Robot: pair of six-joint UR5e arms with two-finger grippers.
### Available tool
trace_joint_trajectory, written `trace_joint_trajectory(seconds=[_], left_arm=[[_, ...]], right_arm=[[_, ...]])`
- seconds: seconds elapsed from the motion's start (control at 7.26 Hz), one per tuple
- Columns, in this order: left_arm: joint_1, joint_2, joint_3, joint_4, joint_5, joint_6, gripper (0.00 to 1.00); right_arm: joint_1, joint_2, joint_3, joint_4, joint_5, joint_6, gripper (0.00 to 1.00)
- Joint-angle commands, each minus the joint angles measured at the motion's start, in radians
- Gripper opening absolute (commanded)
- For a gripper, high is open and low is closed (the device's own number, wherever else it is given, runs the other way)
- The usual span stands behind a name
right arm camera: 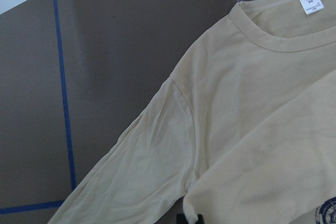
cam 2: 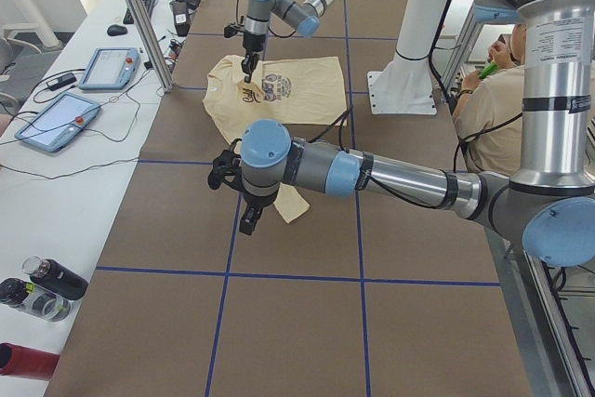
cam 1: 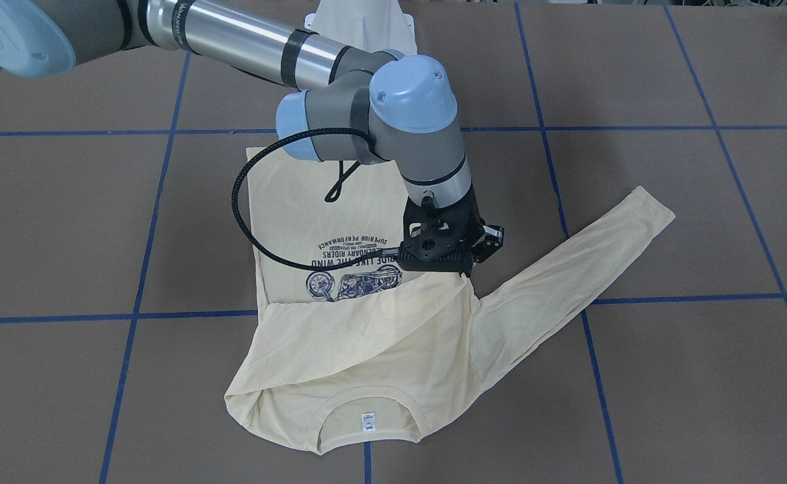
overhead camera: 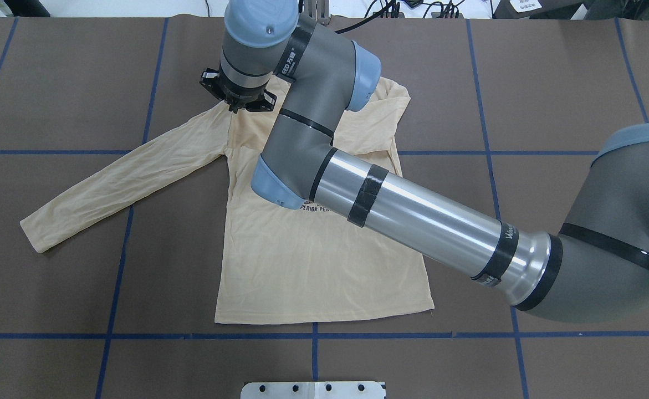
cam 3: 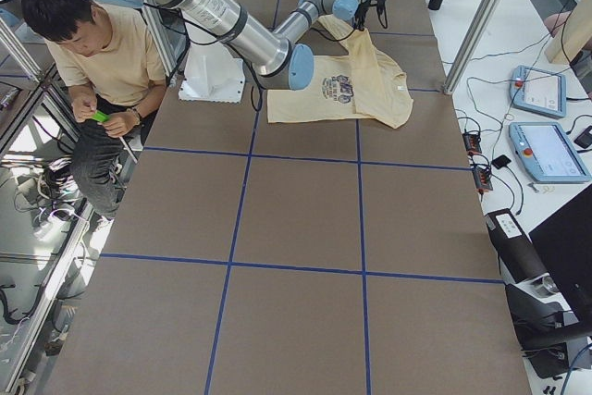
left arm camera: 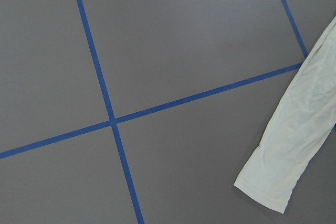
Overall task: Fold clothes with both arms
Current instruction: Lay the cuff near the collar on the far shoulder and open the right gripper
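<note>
The right gripper is black, on a grey-and-silver arm with light blue joint caps and black bands. The shirt beneath it is pale cream-yellow, with a navy motorcycle-and-lettering print just beside the gripper and a small white neck label well apart from it. The table surface around is plain brown, gridded with blue tape lines.

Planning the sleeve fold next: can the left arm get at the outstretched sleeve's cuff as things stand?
Probably yes. The cuff lies flat on the table close by the left gripper, nothing over it; the right gripper is far up the shirt at the shoulder.
</note>
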Motion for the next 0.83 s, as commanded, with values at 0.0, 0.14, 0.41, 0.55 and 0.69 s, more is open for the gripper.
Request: trace_joint_trajectory(seconds=[0.0,0.14,0.41,0.55,0.69], left_arm=[[0.000,-0.002,-0.004,0.000,-0.001,-0.003,1.00],[0.002,-0.002,-0.012,0.000,-0.003,-0.003,1.00],[0.003,-0.005,-0.006,-0.020,-0.044,-0.003,1.00],[0.005,-0.005,0.000,-0.031,-0.084,-0.026,1.00],[0.029,-0.008,0.000,-0.032,-0.098,-0.049,1.00]], right_arm=[[-0.035,0.003,-0.028,0.000,-0.053,-0.008,0.00],[-0.036,0.029,-0.054,0.002,-0.061,-0.011,0.67],[-0.036,0.058,-0.069,0.002,-0.075,-0.006,0.98],[-0.033,0.069,-0.075,0.011,-0.080,-0.005,0.98],[-0.023,0.072,-0.080,0.020,-0.084,-0.003,0.97]])
